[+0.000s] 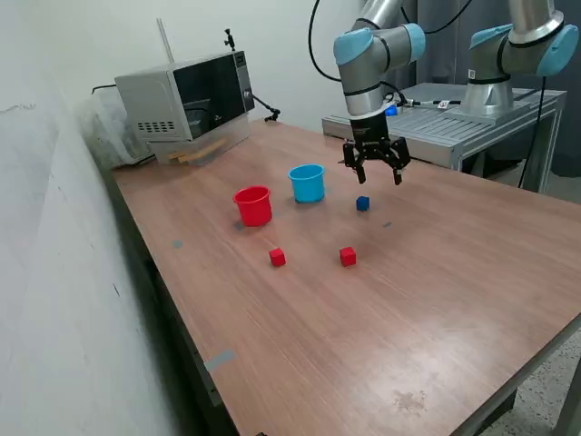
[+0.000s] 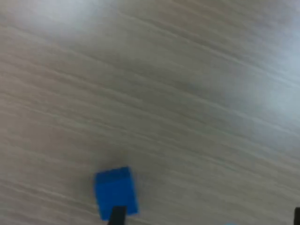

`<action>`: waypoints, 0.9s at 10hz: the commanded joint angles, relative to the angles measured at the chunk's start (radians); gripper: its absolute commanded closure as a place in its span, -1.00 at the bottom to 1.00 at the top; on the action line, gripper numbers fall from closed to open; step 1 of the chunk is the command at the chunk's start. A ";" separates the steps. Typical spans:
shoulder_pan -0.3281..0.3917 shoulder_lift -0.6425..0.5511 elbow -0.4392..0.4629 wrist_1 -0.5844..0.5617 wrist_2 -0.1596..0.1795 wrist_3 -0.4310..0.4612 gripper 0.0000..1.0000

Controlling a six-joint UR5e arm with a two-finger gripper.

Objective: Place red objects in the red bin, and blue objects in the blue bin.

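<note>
My gripper [image 1: 376, 170] hangs with its fingers spread and nothing in them, upper middle of the exterior frame, above the table [image 1: 436, 300]. One blue cube [image 1: 362, 203] sits just below it, flat on the wood; it's a cube, so no real long axis. I count two red cubes [image 1: 277, 258] [image 1: 348, 257] lower down, one red cup [image 1: 253, 205] and one blue cup [image 1: 308, 183] upright, left of center.
</note>
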 commanded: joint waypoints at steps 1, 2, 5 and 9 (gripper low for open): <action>-0.042 0.030 -0.006 -0.007 0.003 -0.103 -1.00; -0.042 0.032 -0.004 -0.006 0.004 -0.167 -1.00; -0.041 0.032 0.000 -0.007 0.006 -0.230 -1.00; -0.045 0.044 -0.007 -0.021 0.016 -0.272 -1.00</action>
